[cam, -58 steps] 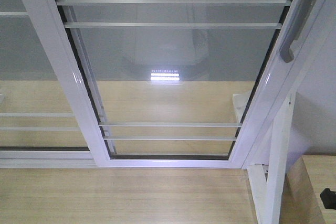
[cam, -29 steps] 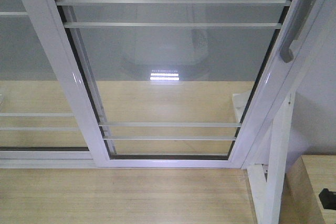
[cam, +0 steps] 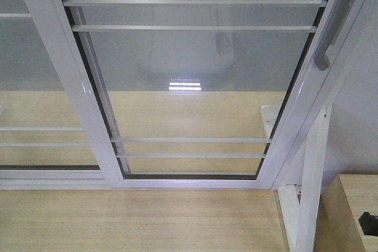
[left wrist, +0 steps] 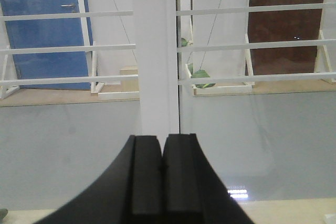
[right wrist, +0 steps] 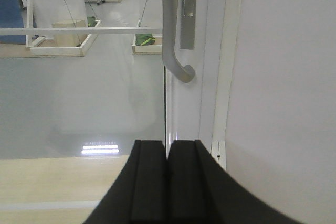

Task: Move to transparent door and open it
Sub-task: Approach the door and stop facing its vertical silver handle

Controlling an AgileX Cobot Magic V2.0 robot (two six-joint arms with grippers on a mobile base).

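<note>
The tall clear-glass sliding door in its white frame [cam: 195, 81] fills the space ahead of both arms. For the right pair of jaws, its glass runs off to the left and its handle-side upright stands dead ahead. For the left pair, a white upright [left wrist: 155, 51] rises directly in front, with glass on both sides. Further left is the similar white-framed glass panel with no handle [cam: 35, 81]. To the right of the right jaws there is only a plain white wall [right wrist: 283, 77].

Thin white horizontal bars [cam: 195, 28] cross the door above and below jaw height. The curved grey pull handle [right wrist: 169, 30] hangs ahead of and above the right jaws, and its hooked lower end finishes just above their centre line. A narrow grey lock plate [right wrist: 188, 14] sits just to its right.

The right gripper [right wrist: 168, 177] has its jaws pressed together on nothing, and so does the left gripper [left wrist: 163, 177].

I judge the door to be stiff and fairly heavy. It should run sideways on its track rather than swing, so it needs a steady lateral pull, not a jerk. The glass is fragile and too slick to push on, and the bars look too slender to load. The handle is the place to take hold, along its straight shaft above the hook, with the right jaws spread first and then closed around it. The metal looks smooth, so a loose pinch could slide down toward the hook.
</note>
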